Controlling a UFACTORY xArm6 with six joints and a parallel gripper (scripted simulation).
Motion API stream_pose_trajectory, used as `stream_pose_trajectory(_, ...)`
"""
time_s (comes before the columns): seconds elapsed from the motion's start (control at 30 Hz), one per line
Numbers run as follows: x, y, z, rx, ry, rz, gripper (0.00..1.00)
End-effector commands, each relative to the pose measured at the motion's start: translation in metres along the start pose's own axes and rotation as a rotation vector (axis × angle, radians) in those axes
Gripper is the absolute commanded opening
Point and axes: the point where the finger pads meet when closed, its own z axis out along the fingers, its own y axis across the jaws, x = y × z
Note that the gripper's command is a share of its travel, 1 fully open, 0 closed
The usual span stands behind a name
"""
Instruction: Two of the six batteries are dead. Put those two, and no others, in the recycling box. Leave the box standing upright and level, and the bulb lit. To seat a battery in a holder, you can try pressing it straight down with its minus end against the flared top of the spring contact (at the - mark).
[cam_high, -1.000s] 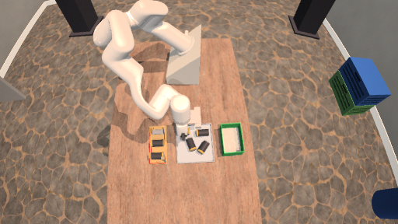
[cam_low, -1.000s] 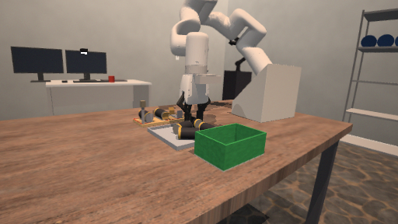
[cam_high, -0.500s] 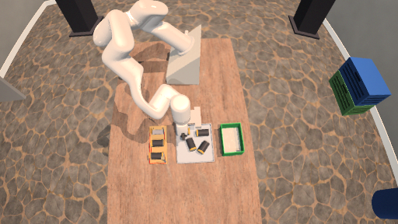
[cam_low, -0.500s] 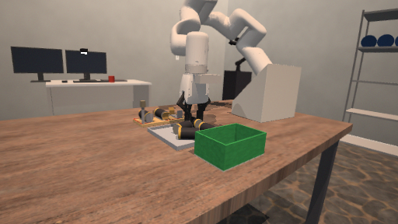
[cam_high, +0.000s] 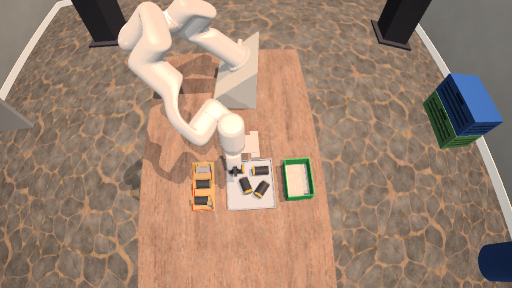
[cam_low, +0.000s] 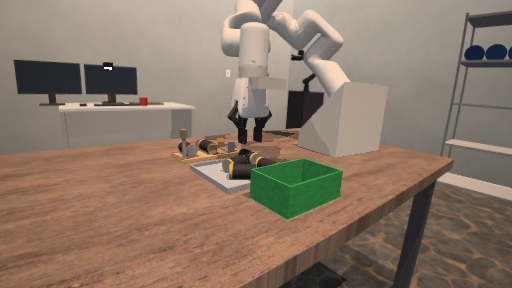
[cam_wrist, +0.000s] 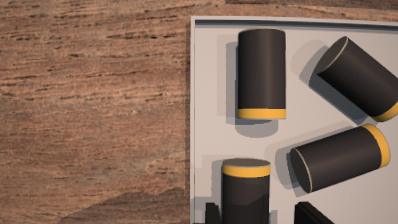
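Your gripper (cam_high: 235, 171) (cam_low: 250, 139) (cam_wrist: 260, 215) is partly open and holds nothing. Its fingers point down over the edge of the light tray (cam_high: 250, 202) (cam_low: 212, 175) (cam_wrist: 205, 140) nearest the robot's right. In the wrist view you have one battery (cam_wrist: 245, 197) lying between the fingers, its yellow-banded end sticking out ahead of them toward the green side, with light tray showing on either side of it.

Straight on from that end, toward the robot's left, you see a second battery (cam_high: 260, 170) (cam_wrist: 262, 72), its yellow band facing the first. Farther from the arm's base than the fingers, two more lie at angles: a nearer battery (cam_high: 245, 185) (cam_wrist: 340, 157) and one farther off toward the left (cam_high: 261, 189) (cam_wrist: 360, 80).

Your green recycling box (cam_high: 285, 180) (cam_low: 315, 192) stands upright past the tray, to the gripper's left. To its right, beyond the tray's other edge, is the orange holder (cam_high: 203, 192) (cam_low: 181, 158), with two batteries in it, one beside the gripper's level and one farther out. You can't tell here whether the bulb is lit.
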Motion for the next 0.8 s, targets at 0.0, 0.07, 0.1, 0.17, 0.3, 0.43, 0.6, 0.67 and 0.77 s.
stream_pose_trajectory(0.0, 0.0, 0.001, -0.018, -0.003, 0.0, 0.001, 0.51)
stream_pose_trajectory(0.07, 0.0, 0.001, -0.021, -0.003, 0.0, 0.001, 0.51)
stream_pose_trajectory(0.1, 0.0, 0.001, -0.022, -0.003, 0.0, 0.001, 0.51)
stream_pose_trajectory(0.17, 0.0, 0.001, -0.022, -0.003, 0.0, 0.001, 0.51)
stream_pose_trajectory(0.3, 0.0, 0.001, -0.022, -0.003, 0.0, 0.001, 0.51)
stream_pose_trajectory(0.43, 0.0, 0.001, -0.034, -0.003, 0.0, 0.001, 0.51)
stream_pose_trajectory(0.6, 0.0, 0.001, -0.079, -0.003, 0.0, 0.001, 0.51)
stream_pose_trajectory(0.67, 0.0, 0.001, -0.08, -0.003, 0.0, 0.001, 0.51)
stream_pose_trajectory(0.77, 0.003, 0.001, -0.08, -0.003, 0.0, 0.001, 0.51)
